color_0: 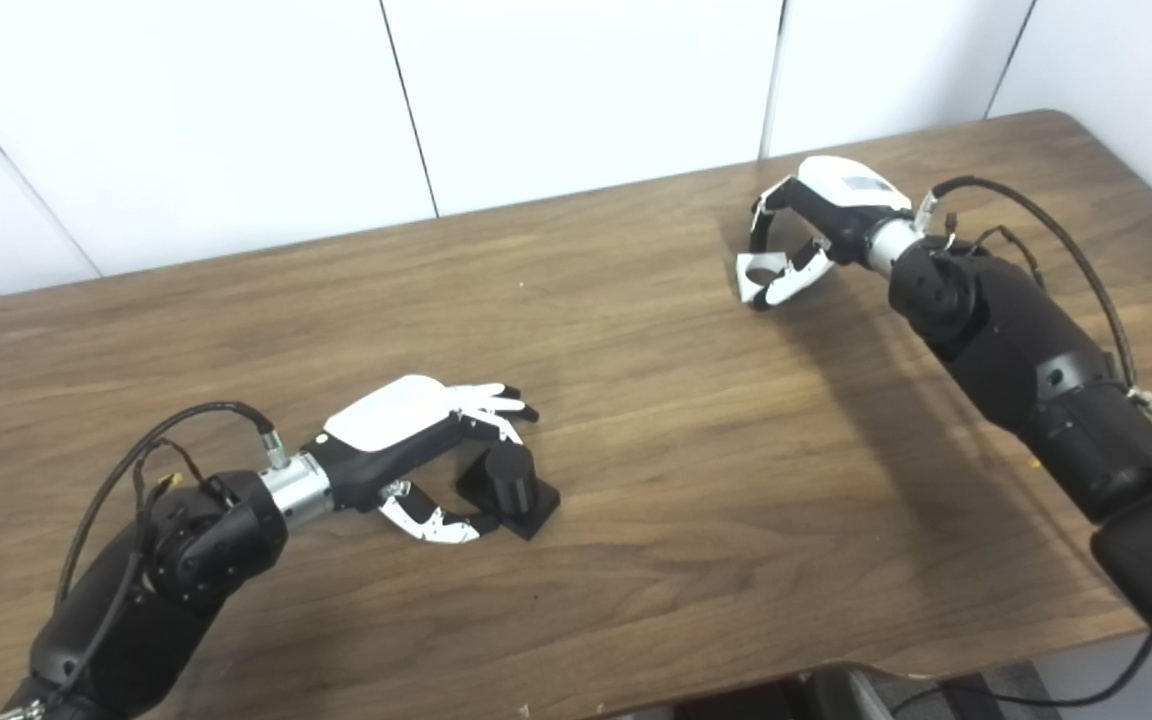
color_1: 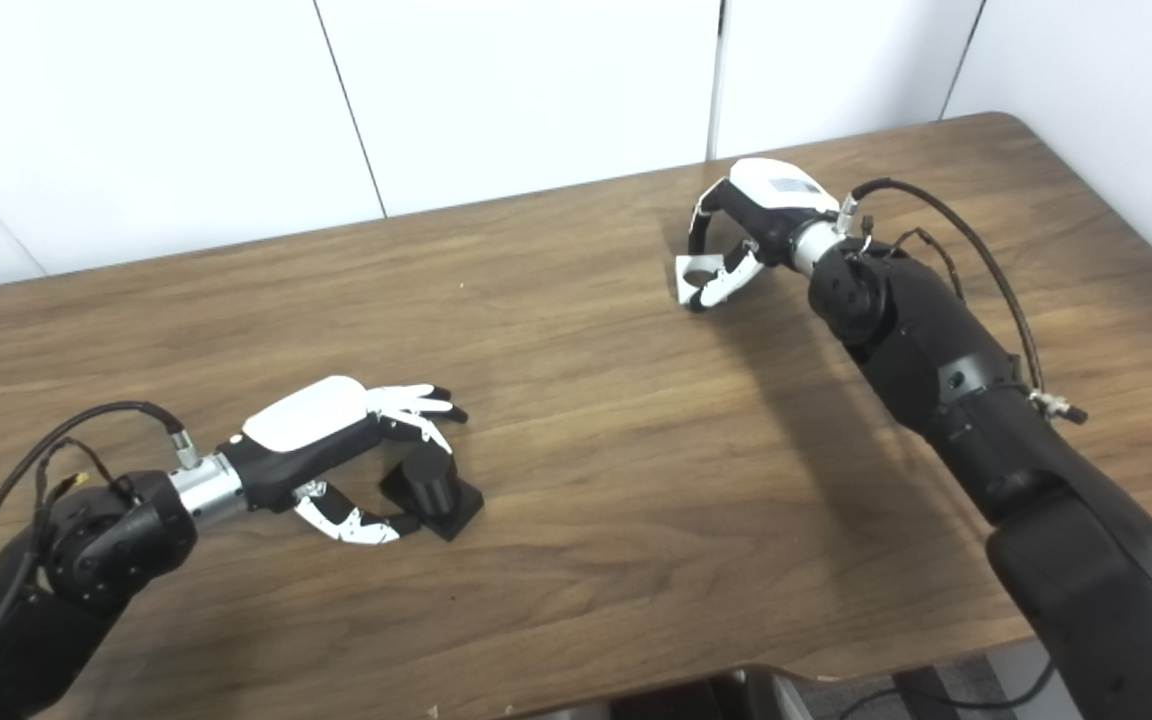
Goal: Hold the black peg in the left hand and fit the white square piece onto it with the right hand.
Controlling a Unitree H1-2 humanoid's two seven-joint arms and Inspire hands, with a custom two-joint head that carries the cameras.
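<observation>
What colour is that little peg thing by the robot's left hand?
Black all over, the round post and its square base alike. The peg shows best in the left eye view.

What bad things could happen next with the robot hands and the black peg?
1. The left hand holds the black peg between thumb and finger, so closing harder might tip it or push it away.
2. The right hand pinches the white square piece only by its edge, so it might slip.
3. The hands are far apart across the table, so lining up may go wrong.
</observation>
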